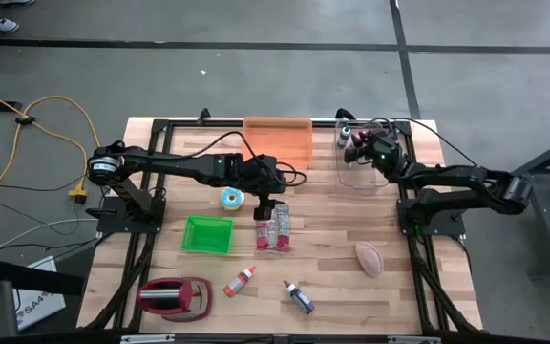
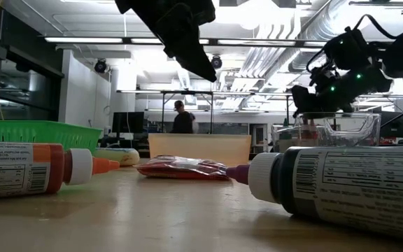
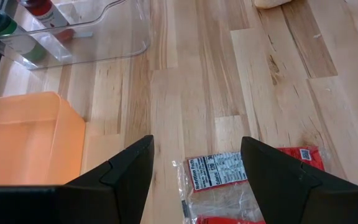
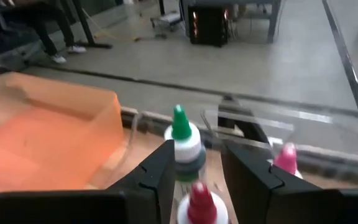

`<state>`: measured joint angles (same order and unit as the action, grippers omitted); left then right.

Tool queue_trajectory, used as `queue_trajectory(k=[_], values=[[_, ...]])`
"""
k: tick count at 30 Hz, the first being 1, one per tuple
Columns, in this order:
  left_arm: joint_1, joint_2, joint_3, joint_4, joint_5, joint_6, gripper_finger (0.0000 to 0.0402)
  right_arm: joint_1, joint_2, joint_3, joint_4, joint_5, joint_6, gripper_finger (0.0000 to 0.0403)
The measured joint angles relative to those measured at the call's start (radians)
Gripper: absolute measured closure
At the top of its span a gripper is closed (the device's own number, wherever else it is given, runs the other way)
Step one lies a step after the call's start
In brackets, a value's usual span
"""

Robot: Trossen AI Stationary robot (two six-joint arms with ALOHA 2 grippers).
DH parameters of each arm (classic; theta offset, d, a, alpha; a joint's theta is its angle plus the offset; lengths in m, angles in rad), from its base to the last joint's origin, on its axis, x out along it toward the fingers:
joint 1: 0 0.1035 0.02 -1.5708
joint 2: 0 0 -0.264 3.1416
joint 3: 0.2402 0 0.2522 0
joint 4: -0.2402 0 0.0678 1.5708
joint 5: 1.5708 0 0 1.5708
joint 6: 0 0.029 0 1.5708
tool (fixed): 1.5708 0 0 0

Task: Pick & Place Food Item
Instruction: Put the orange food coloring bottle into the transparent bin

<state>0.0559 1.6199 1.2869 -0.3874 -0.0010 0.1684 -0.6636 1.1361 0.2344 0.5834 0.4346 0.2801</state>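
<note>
high view: the left gripper hung just above the packet, jaws apart; the packet's long axis ran away from it. the right gripper, part open, was well apart. left wrist view: the packet lay between its fingers.

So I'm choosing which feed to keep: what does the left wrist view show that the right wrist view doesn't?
Only the left wrist view: the open left claw above the red snack packet on the table. Only the right wrist view: the right claw at the green-capped bottle, and the floor beyond. Both show the orange bin and the clear container.
</note>
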Motion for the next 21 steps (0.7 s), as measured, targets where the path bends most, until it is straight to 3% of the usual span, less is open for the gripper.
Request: queue_trajectory(k=[6,15,21], values=[[0.000,0.000,0.000,0.000,0.000,-0.001,0.0167,0.001,-0.052,0.000,0.058,-0.084,-0.019,0.0285],[0.000,0.000,0.000,-0.003,0.000,-0.004,0.0167,0.028,-0.127,0.000,0.064,-0.464,-0.022,0.0285],[-0.002,0.000,0.000,-0.020,0.012,-0.004,0.0167,0.114,-0.150,0.000,0.094,-0.615,-0.087,0.0285]])
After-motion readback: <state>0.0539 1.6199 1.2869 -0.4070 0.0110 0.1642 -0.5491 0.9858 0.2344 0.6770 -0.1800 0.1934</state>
